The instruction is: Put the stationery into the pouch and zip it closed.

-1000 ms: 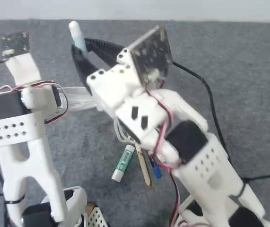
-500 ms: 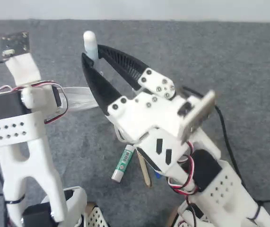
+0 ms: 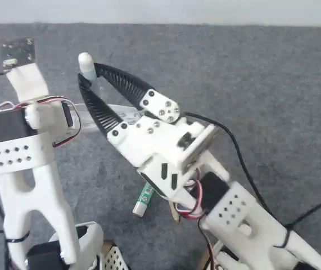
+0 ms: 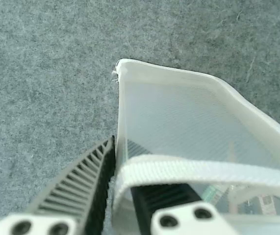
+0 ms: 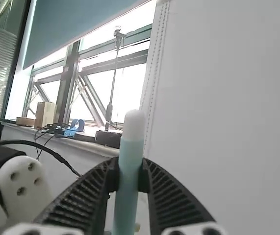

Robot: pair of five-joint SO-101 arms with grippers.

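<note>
**Item 1 — pen** (image 5: 129,147): pale blue barrel, white cap. Light, stiff, smooth, probably slippery. The right gripper (image 3: 87,76) has its fingers closed on the barrel below the cap, and it is held up near the pouch (image 4: 179,112).

**Item 2 — pouch:** soft mesh, limp, likely to sag shut unless held by its webbing rim. The left gripper (image 4: 120,149) pinches that rim between its fingers.

**Item 3 — green-labelled tube** (image 3: 144,199): lying on the counter near the pouch. Light and rigid, and best taken mid-length.

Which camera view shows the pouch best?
The left wrist view: the mesh pouch is close, its rim pinched in the left gripper. The high view shows a pale strip of it between the arms.
</note>
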